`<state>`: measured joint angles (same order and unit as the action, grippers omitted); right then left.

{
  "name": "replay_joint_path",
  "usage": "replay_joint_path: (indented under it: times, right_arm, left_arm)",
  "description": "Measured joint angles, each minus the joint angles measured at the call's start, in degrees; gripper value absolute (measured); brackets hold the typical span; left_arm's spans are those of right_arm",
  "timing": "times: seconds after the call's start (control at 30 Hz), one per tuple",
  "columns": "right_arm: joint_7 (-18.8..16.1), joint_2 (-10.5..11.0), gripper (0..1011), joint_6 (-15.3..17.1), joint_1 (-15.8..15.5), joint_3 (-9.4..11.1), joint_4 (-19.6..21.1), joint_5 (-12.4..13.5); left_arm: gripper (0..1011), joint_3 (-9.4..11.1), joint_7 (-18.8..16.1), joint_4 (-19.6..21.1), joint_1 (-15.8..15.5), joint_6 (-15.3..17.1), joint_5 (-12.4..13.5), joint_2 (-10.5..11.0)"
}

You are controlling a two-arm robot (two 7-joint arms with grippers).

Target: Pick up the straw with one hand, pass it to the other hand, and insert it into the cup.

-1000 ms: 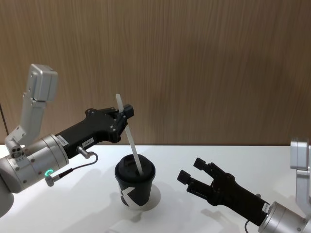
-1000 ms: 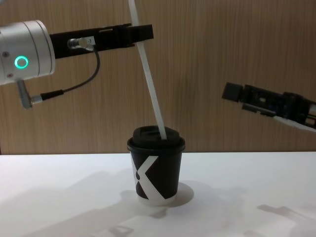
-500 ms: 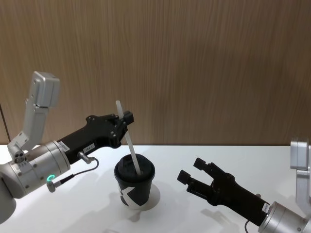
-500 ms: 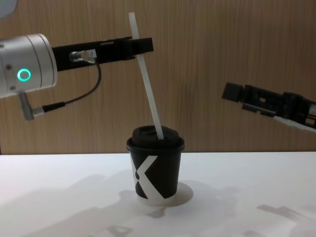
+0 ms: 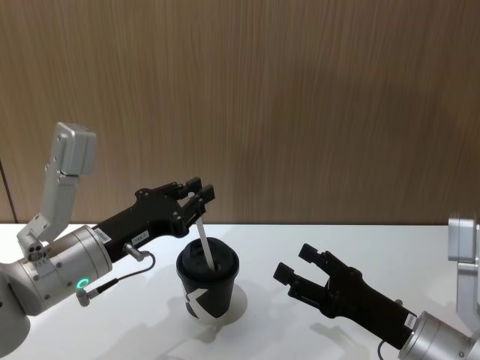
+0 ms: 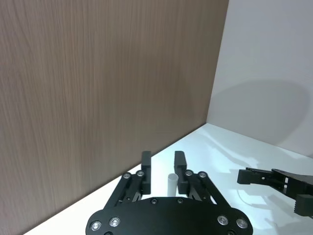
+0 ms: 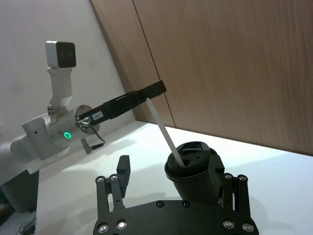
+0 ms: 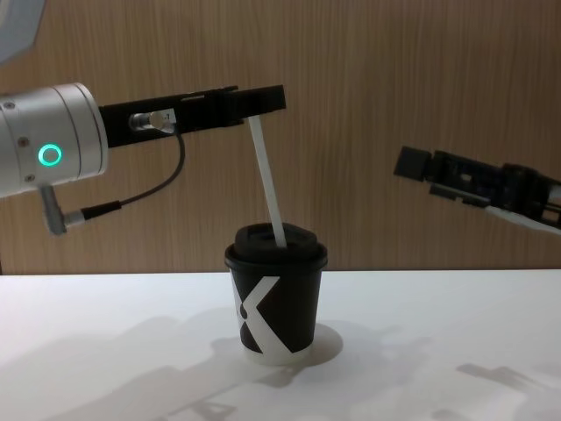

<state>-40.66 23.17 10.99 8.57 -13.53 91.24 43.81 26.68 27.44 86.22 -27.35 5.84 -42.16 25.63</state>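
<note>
Two claws open: my left gripper (image 5: 196,196), centre-left of frame, has just started to open around the straw (image 5: 205,249).
Straw stands leaning in the cup (image 5: 208,288); next, probably withdraw without knocking it. Right gripper (image 5: 294,273) idles lower right.

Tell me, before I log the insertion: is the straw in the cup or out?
In. The straw passes through the lid of the cup, leaning, its top between the open fingers of the left gripper.
</note>
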Motion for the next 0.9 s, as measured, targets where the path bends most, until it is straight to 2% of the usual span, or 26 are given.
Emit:
replay_joint_path:
  times: [0.03,0.07,0.17,0.2,0.7,0.9]
  right_arm:
    - [0.0,0.0,1001,0.0,0.0,0.0,0.0,0.0]
    - [0.0,0.0,1001,0.0,0.0,0.0,0.0,0.0]
    - [0.0,0.0,1001,0.0,0.0,0.0,0.0,0.0]
    - [0.0,0.0,1001,0.0,0.0,0.0,0.0,0.0]
    - [0.0,0.0,1001,0.0,0.0,0.0,0.0,0.0]
    - [0.0,0.0,1001,0.0,0.0,0.0,0.0,0.0]
  left_arm:
    - [262,0.0,0.01,-0.04,0.02,-0.05,0.0,-0.03]
    - [322,0.01,0.04,-0.17,0.06,-0.16,0.0,-0.12]
    - [378,0.02,0.1,-0.34,0.1,-0.3,0.02,-0.26]
    - [445,0.02,0.17,-0.43,0.13,-0.43,0.05,-0.33]
    - [911,-0.55,0.35,0.03,0.7,-1.66,0.38,-0.62]
    - [1003,-1.05,0.21,1.41,1.25,-2.42,0.73,-0.54]
